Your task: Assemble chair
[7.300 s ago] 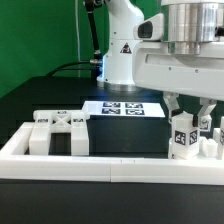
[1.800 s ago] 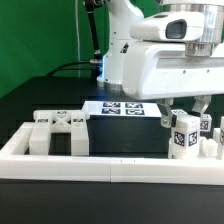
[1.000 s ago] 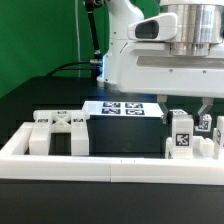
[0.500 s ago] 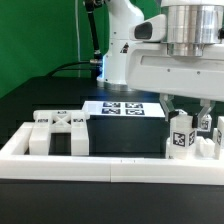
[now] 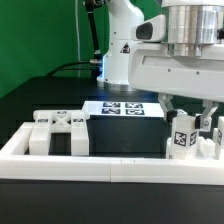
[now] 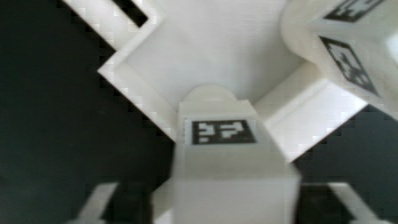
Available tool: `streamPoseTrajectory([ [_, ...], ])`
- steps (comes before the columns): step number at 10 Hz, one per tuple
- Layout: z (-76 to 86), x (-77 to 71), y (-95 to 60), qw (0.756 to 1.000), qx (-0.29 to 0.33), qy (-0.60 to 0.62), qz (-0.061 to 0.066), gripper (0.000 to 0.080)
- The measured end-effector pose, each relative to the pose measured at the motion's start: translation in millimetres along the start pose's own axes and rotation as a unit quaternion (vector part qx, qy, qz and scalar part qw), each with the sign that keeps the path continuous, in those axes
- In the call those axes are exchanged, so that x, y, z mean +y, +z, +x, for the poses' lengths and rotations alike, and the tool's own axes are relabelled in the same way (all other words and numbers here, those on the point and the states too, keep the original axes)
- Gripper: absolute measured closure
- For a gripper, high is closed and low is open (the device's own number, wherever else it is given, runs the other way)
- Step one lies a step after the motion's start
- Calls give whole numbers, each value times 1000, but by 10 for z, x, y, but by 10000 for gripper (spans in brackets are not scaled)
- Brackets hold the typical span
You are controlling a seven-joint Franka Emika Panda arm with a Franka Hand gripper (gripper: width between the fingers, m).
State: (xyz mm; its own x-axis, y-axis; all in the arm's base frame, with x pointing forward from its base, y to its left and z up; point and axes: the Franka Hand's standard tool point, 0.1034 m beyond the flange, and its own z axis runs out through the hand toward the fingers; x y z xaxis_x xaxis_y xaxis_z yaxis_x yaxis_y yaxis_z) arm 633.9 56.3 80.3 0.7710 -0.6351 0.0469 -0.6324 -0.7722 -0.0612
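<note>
A small white chair part with a black-and-white tag (image 5: 182,139) stands upright on the table at the exterior view's right, inside the rail. My gripper (image 5: 188,118) hangs over it with one finger on each side. In the wrist view the same tagged part (image 6: 222,130) runs up between my fingers (image 6: 100,200), and a dark gap shows on either side of it, so the gripper (image 6: 217,208) is open around it. More tagged chair parts (image 5: 210,130) stand just beside it, and they also show in the wrist view (image 6: 347,55).
One more white blocky part stands at the exterior view's left inside the long white border rail (image 5: 100,162). The marker board (image 5: 122,108) lies behind on the black table. The robot's base (image 5: 120,50) rises at the back.
The gripper stayed at the same height over the tagged part on the table; the jaws have since spread a little away from its sides.
</note>
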Motion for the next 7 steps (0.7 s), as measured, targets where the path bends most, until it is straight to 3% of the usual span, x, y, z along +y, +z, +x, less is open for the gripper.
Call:
streamPoseTrajectory([
  [1, 2, -1, -4, 999, 1, -42, -1, 215],
  [2, 2, -6, -11, 994, 1, -107, 0, 163],
  [4, -10, -18, -10, 984, 1, -179, 0, 152],
  [7, 18, 17, 3, 947, 1, -321, -1, 150],
])
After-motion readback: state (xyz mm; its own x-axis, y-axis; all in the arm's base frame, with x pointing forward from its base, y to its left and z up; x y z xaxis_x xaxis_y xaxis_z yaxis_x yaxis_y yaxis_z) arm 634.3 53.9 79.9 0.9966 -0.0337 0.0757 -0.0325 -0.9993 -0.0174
